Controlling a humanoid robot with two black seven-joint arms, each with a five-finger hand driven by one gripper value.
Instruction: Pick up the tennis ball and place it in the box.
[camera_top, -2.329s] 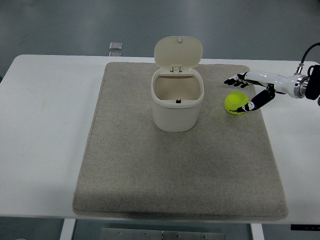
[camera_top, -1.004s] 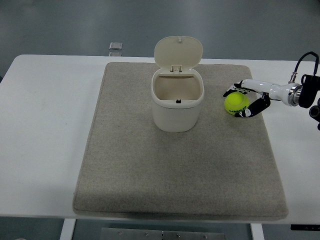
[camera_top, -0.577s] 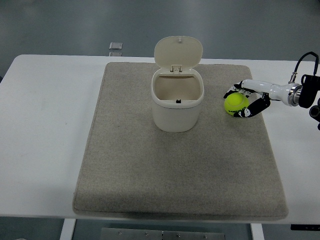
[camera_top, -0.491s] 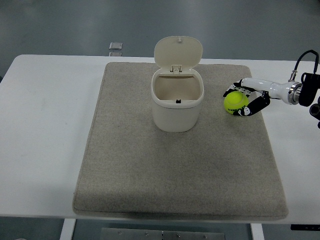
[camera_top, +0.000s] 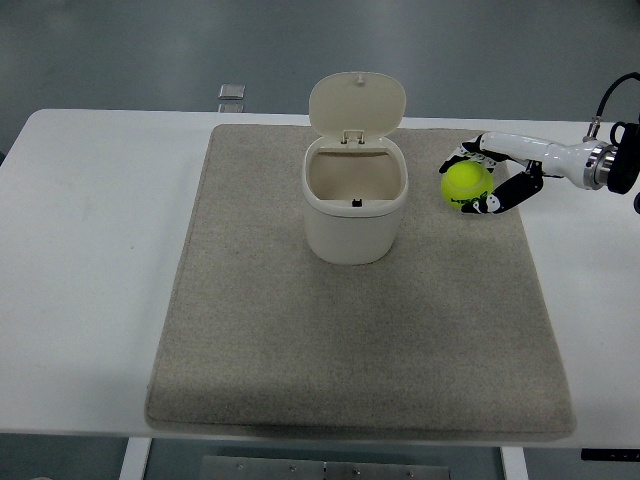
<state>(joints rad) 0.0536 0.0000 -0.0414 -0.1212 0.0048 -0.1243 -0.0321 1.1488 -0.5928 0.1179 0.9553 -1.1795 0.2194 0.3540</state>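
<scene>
Fingers (camera_top: 478, 208) are curled round the tennis ball (camera_top: 466, 182), thumb below, the rest over the top, so your right hand (camera_top: 489, 180) has it clamped near the mat's (camera_top: 300, 350) far right corner, seemingly just clear of the surface. Carry it left toward the box (camera_top: 354, 200), which stands open near the mat's far edge, lid (camera_top: 356, 101) tipped back. Raise it enough to clear the rim before crossing, centre it over the opening, then release. Watch the hinged lid; a knock could drop it shut. Left hand isn't visible.
</scene>
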